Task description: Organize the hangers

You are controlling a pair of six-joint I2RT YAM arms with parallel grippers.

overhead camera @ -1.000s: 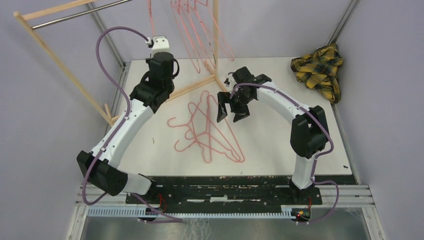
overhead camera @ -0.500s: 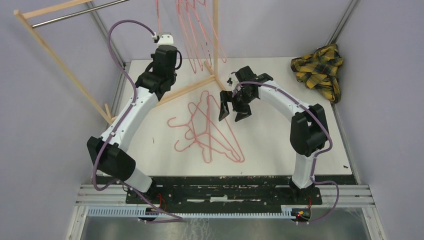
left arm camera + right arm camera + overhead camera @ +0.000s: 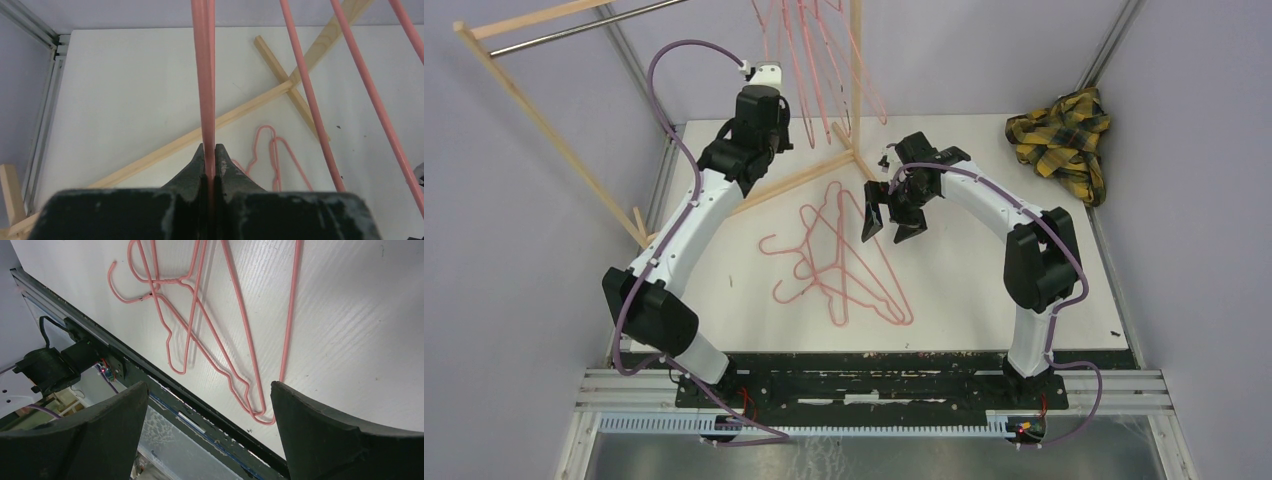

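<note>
Left hand [image 3: 210,152] grips one hanger [image 3: 204,75] — about three hangers [image 3: 834,265] lie flat

Hooks of hanging hangers [image 3: 816,90] cut off by top edge; rack bar [image 3: 564,33] likewise.

No readable text, labels, brands, numbers or signs anywhere.

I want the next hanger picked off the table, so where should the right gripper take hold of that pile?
Likely the long straight side wire at the pile's outer edge, from straight above with the open right gripper straddling it: it lies flat and nothing crosses it there.
</note>
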